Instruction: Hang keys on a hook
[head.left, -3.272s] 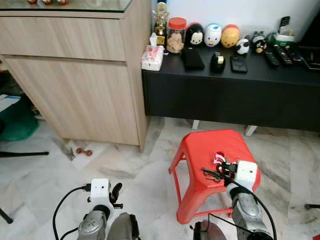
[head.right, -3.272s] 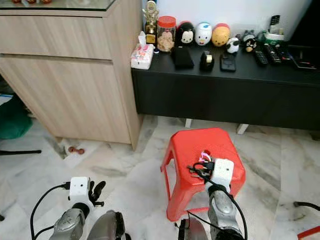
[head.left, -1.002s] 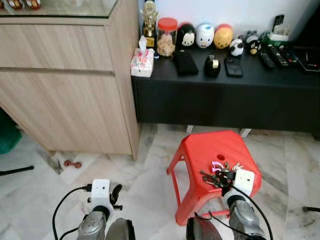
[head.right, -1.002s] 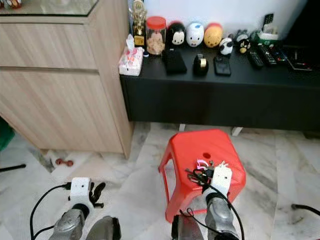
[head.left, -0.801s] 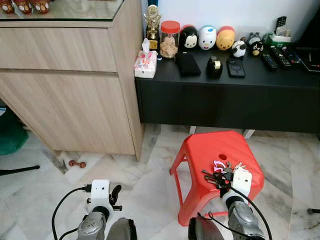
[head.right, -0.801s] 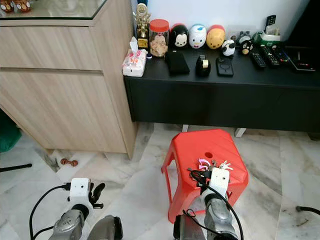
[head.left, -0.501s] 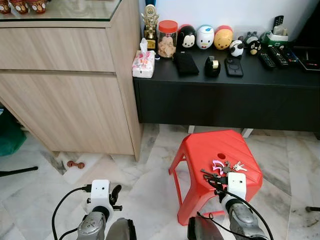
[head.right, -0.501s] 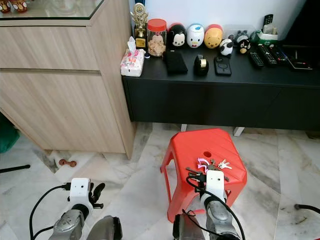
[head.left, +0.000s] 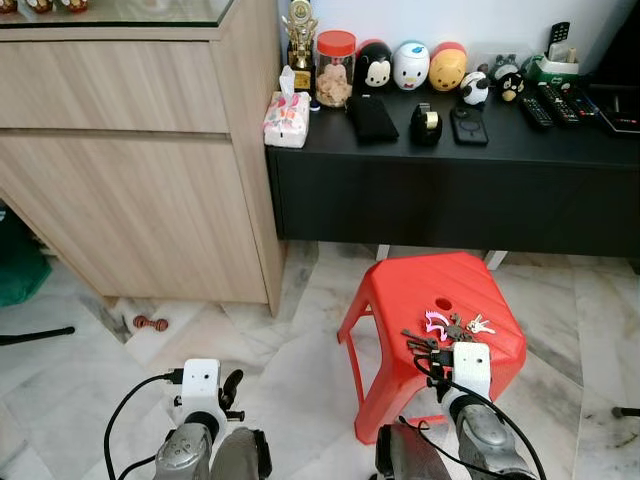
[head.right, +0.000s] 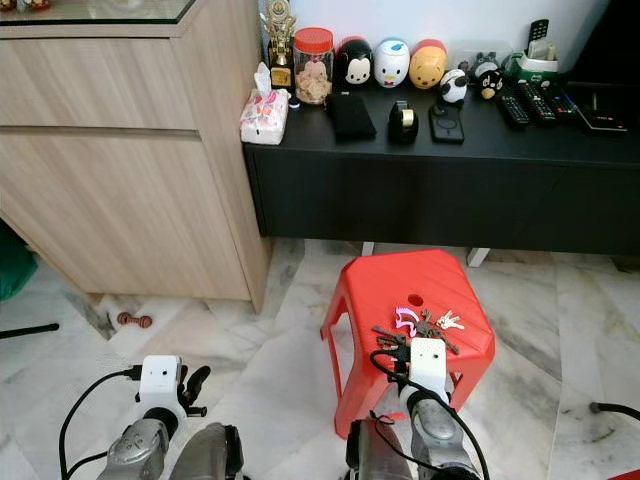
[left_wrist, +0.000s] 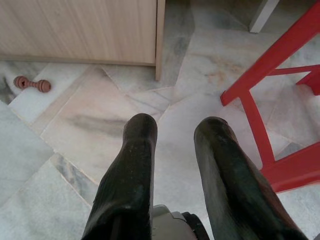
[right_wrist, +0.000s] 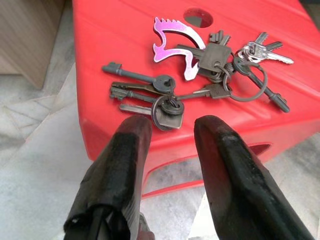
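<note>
Premises: a home living room. Evidence: marble-tiled floor (head.left: 90, 400); light wood cabinet (head.left: 140, 160) with glass top; low black TV console (head.left: 450, 180) carrying remote controls (head.left: 555, 105), cartoon figurines (head.left: 410, 65), a snack jar (head.left: 335, 68), tissue pack (head.left: 285, 118); red plastic stool (head.left: 400, 300).

Right pincer (right_wrist: 167, 127) fingers parted, angled down; left pincer (left_wrist: 175, 127) parted, low.

A red plastic stool (head.right: 388, 283) stands on the pale marble floor (head.right: 270, 340) before a long black low cabinet (head.right: 420, 170). A bunch of metal keys with a pink tag (head.right: 415, 325) lies on the seat, just ahead of the right gripper (head.right: 392, 352).
</note>
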